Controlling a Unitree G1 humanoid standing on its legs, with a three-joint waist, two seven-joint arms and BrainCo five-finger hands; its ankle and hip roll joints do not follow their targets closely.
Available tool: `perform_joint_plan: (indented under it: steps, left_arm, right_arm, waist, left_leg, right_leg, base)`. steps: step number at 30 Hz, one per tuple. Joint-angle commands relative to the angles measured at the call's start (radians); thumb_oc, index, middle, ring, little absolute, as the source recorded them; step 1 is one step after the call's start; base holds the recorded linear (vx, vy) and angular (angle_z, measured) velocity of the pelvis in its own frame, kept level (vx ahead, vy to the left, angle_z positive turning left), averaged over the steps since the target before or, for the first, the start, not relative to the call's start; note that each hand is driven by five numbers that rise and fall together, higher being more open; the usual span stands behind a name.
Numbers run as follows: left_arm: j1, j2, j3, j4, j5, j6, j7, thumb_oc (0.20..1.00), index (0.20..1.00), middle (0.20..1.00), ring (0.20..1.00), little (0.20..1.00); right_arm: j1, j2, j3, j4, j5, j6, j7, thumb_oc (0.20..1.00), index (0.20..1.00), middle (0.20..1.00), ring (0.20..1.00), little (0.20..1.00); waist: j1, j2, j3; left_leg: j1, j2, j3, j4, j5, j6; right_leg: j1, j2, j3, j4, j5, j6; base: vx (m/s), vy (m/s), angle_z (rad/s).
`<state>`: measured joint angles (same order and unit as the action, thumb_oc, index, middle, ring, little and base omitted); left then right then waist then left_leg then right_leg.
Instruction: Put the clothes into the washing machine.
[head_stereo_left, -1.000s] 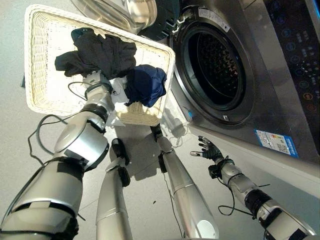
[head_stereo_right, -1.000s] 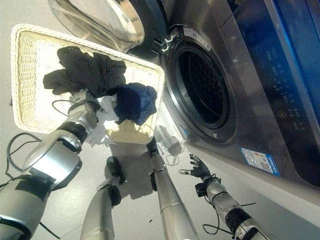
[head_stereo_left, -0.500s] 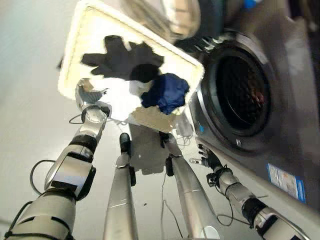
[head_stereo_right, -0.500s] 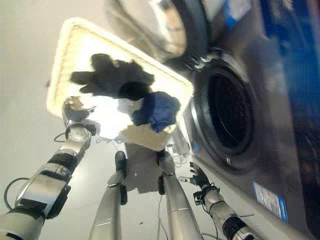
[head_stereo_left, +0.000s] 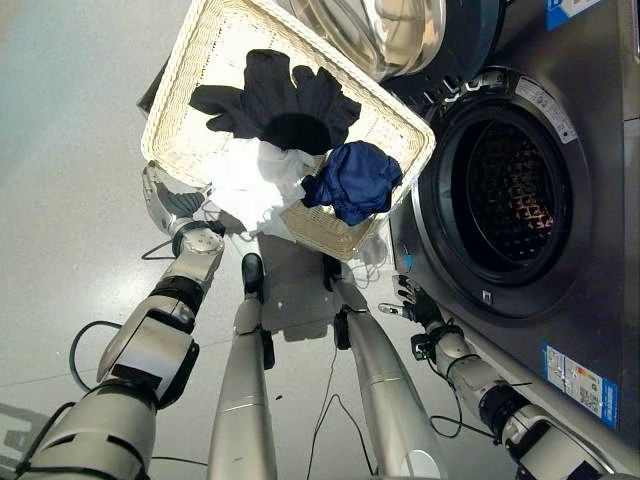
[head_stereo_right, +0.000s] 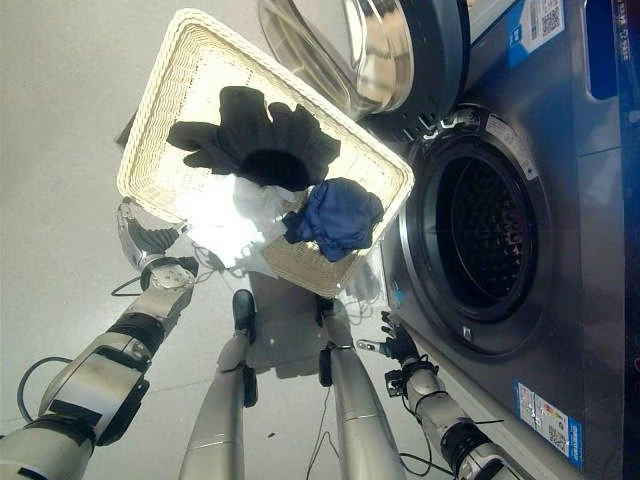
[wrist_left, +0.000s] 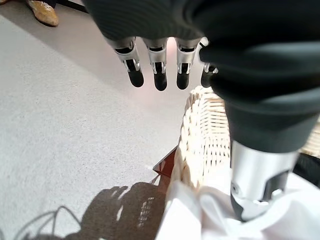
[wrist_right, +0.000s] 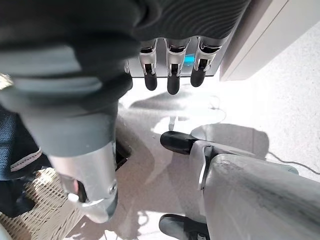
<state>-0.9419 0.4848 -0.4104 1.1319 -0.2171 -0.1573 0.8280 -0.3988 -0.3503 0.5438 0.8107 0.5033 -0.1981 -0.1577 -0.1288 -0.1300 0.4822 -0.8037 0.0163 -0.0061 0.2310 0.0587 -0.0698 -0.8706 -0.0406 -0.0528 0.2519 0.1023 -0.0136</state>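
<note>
Black, white (head_stereo_left: 250, 180) and blue clothes (head_stereo_left: 352, 180) heaped in wicker basket (head_stereo_left: 185, 70), beside open drum (head_stereo_left: 505, 205), handy for loading. Left hand (head_stereo_left: 165, 200) at basket's near rim, fingers straight, apparently empty. Right hand (head_stereo_left: 410, 300) relaxed, empty, below door.

The left arm reaches forward and up from the lower left. Its left hand (head_stereo_left: 165, 205) sits at the end, with the dark cover facing up. The fingers (wrist_left: 159, 75) of this hand are straight and hold nothing. The thumb sticks out apart from them.

The right arm comes in from the lower right and is bent low. Its right hand (head_stereo_left: 410, 297) is at the end, with the fingers (wrist_right: 171, 75) loose and spread. They hold nothing. The thumb is apart from the fingers here too.

The two hands are well apart.
</note>
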Motion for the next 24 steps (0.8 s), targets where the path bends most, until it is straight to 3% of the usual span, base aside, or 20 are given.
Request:
perform_joint_plan:
  steps: [1,4,11,19,22,24]
  left_arm:
    - [-0.039,0.029,-0.006,-0.033,0.110,-0.002,-0.059,1.000,1.000,1.000,1.000,1.000]
    - [-0.052,0.030,-0.039,-0.038,0.150,0.005,-0.080,1.000,1.000,1.000,1.000,1.000]
    - [-0.111,0.033,-0.156,-0.006,0.241,0.094,-0.185,1.000,1.000,1.000,1.000,1.000]
    - [-0.145,0.025,-0.238,0.043,0.296,0.153,-0.202,1.000,1.000,1.000,1.000,1.000]
    - [-0.140,0.017,-0.228,0.060,0.236,0.147,-0.193,1.000,1.000,1.000,1.000,1.000]
    - [-0.114,-0.001,-0.183,0.070,0.110,0.099,-0.175,1.000,1.000,1.000,1.000,1.000]
  right_arm:
    - [0.025,-0.037,-0.019,-0.032,0.009,-0.010,0.006,1.000,1.000,1.000,1.000,1.000]
    - [0.025,-0.042,-0.022,-0.039,0.005,-0.001,0.007,1.000,1.000,1.000,1.000,1.000]
    - [0.017,-0.056,-0.029,-0.034,-0.008,0.003,0.024,1.000,1.000,1.000,1.000,1.000]
    - [0.002,-0.057,-0.020,-0.023,-0.015,0.007,0.030,1.000,1.000,1.000,1.000,1.000]
    - [0.001,-0.052,-0.017,-0.015,-0.017,0.001,0.029,1.000,1.000,1.000,1.000,1.000]
    - [0.004,-0.042,-0.015,-0.014,-0.018,-0.002,0.024,1.000,1.000,1.000,1.000,1.000]
  waist:
    - [-0.020,0.021,0.038]
    - [-0.025,0.022,0.038]
    - [-0.043,0.030,0.038]
    - [-0.057,0.035,0.038]
    - [-0.057,0.035,0.038]
    - [-0.054,0.035,0.038]
  left_leg:
    - [0.013,-0.049,0.061,-0.008,-0.006,0.006]
    - [0.008,-0.049,0.064,-0.006,-0.004,0.006]
    - [0.002,-0.053,0.076,-0.001,-0.008,0.011]
    - [-0.006,-0.053,0.089,0.008,-0.012,0.011]
    - [-0.006,-0.052,0.091,0.004,-0.010,0.011]
    - [-0.002,-0.050,0.090,-0.005,-0.005,0.010]
  right_leg:
    - [0.040,0.047,-0.006,-0.074,0.009,0.074]
    - [0.035,0.046,-0.002,-0.072,0.010,0.075]
    - [0.023,0.046,0.011,-0.066,0.011,0.079]
    - [0.010,0.043,0.019,-0.062,0.013,0.083]
    - [0.010,0.044,0.019,-0.064,0.012,0.083]
    - [0.014,0.046,0.018,-0.066,0.010,0.083]
  base:
    - [0.00,0.000,0.00]
    - [0.01,0.017,0.01]
    - [0.01,0.039,0.02]
    - [0.01,0.009,0.00]
    - [0.01,-0.008,-0.06]
    - [0.01,-0.035,-0.05]
